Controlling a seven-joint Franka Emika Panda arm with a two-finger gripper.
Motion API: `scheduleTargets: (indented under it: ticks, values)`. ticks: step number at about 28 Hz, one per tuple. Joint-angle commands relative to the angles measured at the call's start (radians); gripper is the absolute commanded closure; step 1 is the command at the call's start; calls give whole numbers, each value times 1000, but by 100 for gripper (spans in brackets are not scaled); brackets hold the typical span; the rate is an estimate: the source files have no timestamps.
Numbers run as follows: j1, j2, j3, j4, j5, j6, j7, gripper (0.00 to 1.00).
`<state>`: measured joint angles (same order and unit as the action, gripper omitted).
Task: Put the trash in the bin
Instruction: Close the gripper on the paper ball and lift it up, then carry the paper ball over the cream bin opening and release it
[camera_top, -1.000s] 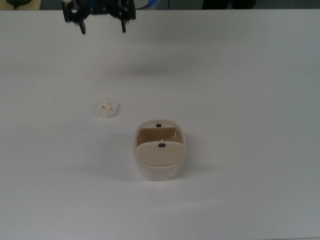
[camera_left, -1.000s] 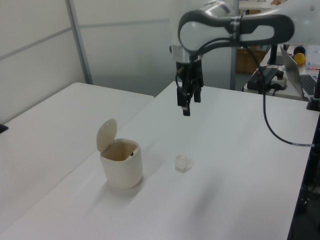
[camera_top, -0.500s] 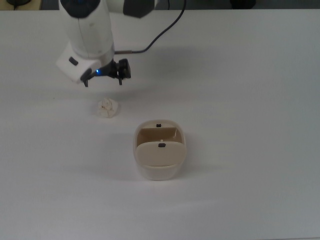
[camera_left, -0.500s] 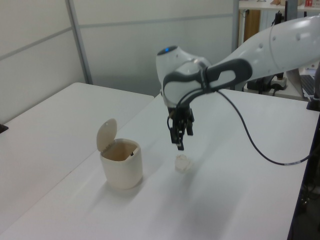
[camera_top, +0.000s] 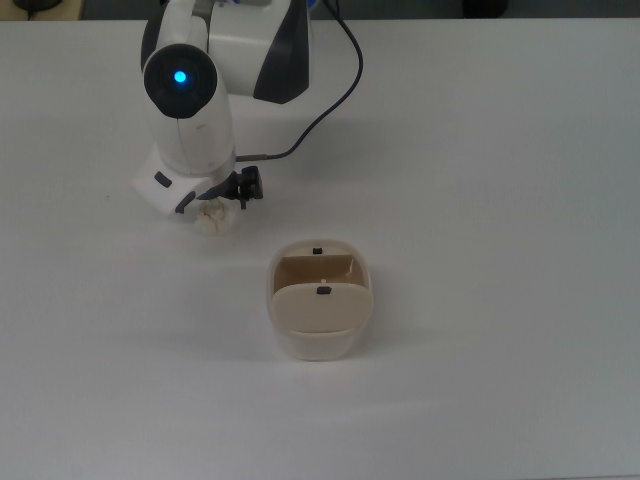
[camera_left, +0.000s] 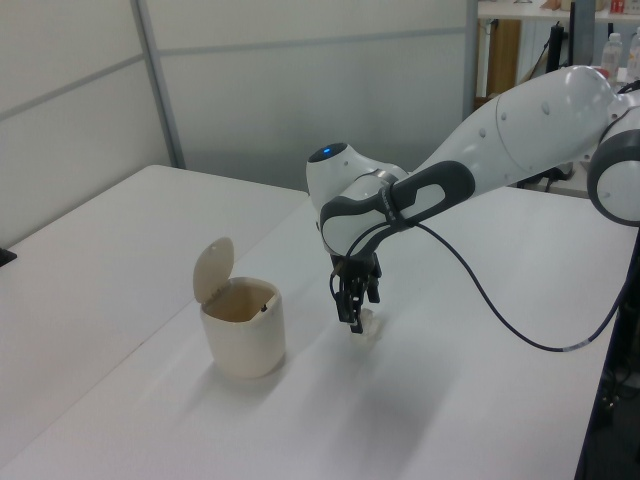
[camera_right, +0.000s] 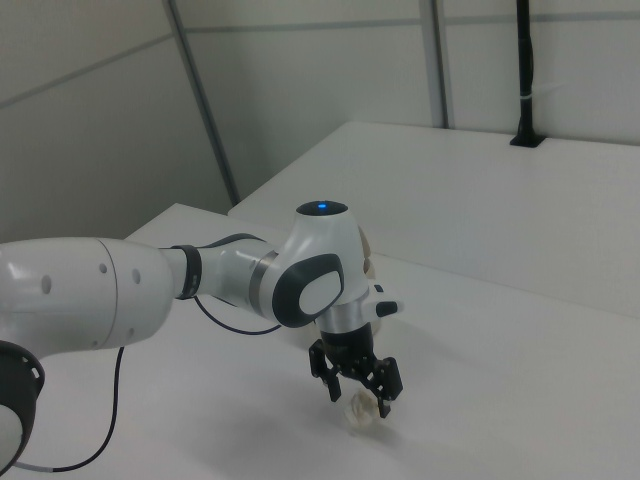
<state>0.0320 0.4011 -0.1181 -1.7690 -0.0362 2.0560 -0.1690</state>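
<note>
The black two-finger gripper hangs with fingers spread wide around the small white crumpled paper wad, which lies on the white table near the open cream-beige plastic bin. A sound grasp likely means lowering until the fingertips nearly touch the surface, then closing gently and centred on the wad.

Bright, even overhead light, all three views. Soft diffuse shadows on the white counter beside the bin and under the arm. Mild glare, counter washed out. Slightly soft focus throughout.
</note>
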Motion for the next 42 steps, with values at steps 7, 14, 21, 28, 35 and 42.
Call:
scheduleTargets:
  ticks: [7, 14, 21, 28, 35, 42]
  values:
    - [2, 16, 0, -4, -13, 64, -18, 48]
    - [3, -53, 1, 9, -2, 62, -20, 51]
    - [16, -160, 14, 55, 7, 61, -15, 49]
    - [29, -143, 77, 131, 44, 128, -7, 49]
    - [31, -97, 133, 132, 53, 334, 28, 34]
    - [46, -68, 133, 132, 41, 406, 77, 0]
